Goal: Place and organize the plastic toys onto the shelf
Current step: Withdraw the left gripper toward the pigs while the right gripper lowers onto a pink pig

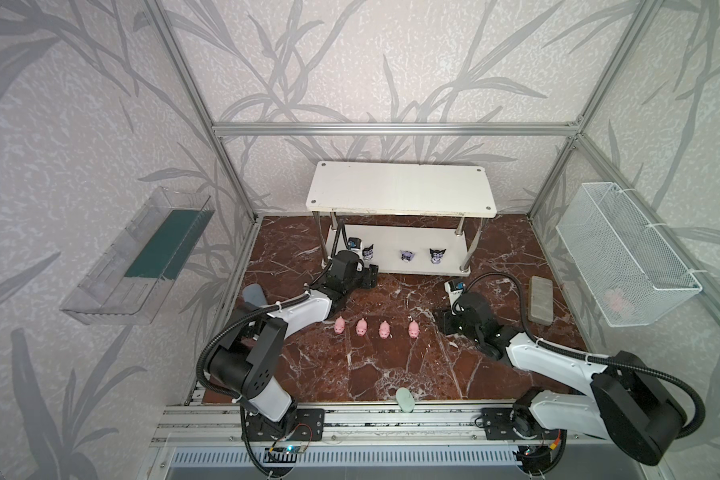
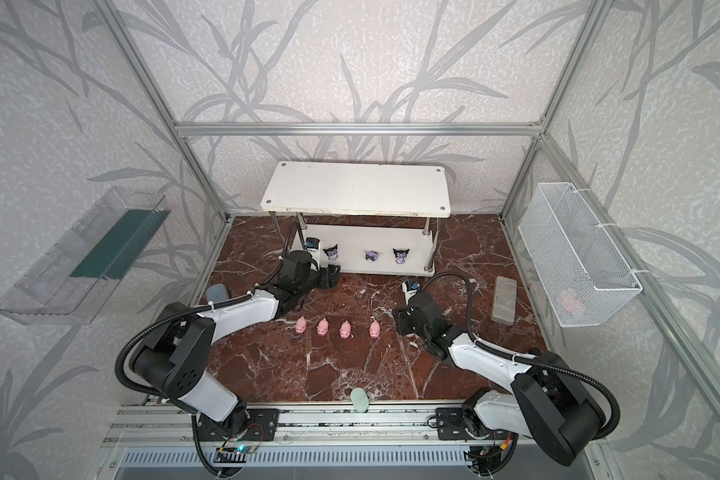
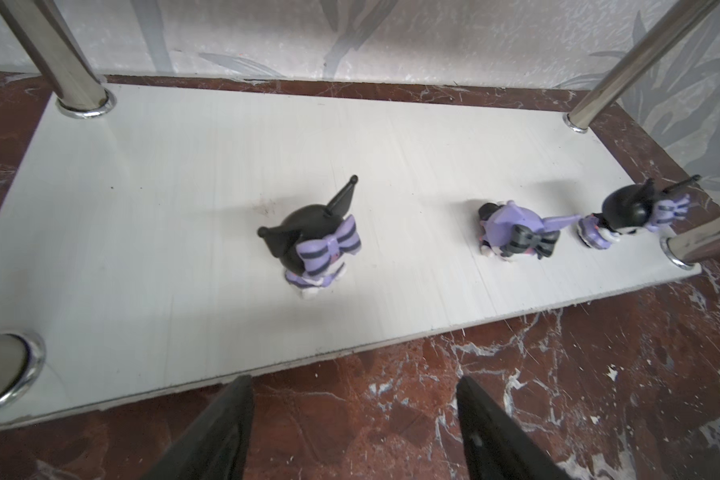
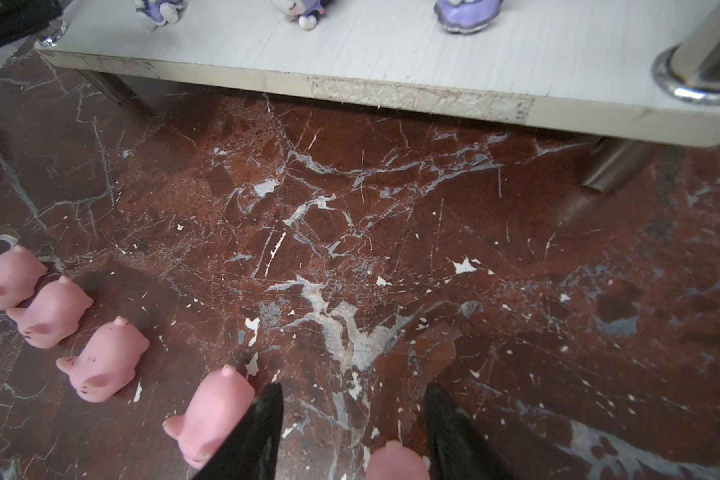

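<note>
Left gripper (image 3: 354, 380), jaws released, is hovering before the shelf (image 1: 400, 187), whose lower board (image 3: 184, 187) is carrying 3 black-and-purple figurines (image 3: 312, 249). Right gripper (image 4: 354, 388) is straddling 1 pig (image 4: 395, 461) beside 4 rowed pigs (image 1: 361, 328) on the table (image 1: 391, 365); grasp indeterminable.

A red-brown marbled surface (image 1: 391, 365) carries a white two-tier shelf (image 1: 400, 187) at its back. Three black-and-purple figurines (image 1: 436, 255) sit in a row on the shelf's lower board. On the surface lie four pink pig figurines (image 1: 361, 327) in a row, a grey oblong pad (image 1: 540, 300) at the right, and a pale green oval piece (image 1: 405, 400) at the front edge
</note>
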Action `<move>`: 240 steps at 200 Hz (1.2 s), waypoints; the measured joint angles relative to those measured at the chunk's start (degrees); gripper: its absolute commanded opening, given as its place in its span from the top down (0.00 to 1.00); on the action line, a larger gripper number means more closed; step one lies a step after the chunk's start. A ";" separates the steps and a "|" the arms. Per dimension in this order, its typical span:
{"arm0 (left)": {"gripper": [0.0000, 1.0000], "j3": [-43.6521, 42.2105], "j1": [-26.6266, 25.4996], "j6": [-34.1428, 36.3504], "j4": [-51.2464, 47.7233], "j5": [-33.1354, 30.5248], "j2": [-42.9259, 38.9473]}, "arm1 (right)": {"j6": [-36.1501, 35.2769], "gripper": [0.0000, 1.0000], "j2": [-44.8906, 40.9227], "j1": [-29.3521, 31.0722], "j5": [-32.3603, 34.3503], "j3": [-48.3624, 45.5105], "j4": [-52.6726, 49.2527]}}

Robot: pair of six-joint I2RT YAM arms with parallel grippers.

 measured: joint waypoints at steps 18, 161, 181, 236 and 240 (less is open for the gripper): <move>0.24 -1.64 -1.49 -0.37 -0.17 -0.98 -2.67 | 0.07 0.44 -0.02 0.00 0.02 0.00 -0.04; 0.24 -15.63 -7.87 -6.69 -19.63 -13.79 -43.98 | 1.42 0.30 -13.16 0.07 -1.75 -0.57 -15.69; 0.24 -17.40 -7.89 -7.28 -22.27 -14.69 -47.19 | 1.55 0.29 -13.57 0.13 -1.92 -1.36 -17.75; 0.24 -19.04 -7.89 -7.82 -25.62 -15.50 -50.18 | 1.51 0.29 -9.20 0.17 -2.19 -1.49 -19.02; 0.24 -19.04 -7.89 -7.85 -25.70 -15.50 -50.23 | 1.51 0.29 -8.61 0.17 -2.19 -1.44 -19.04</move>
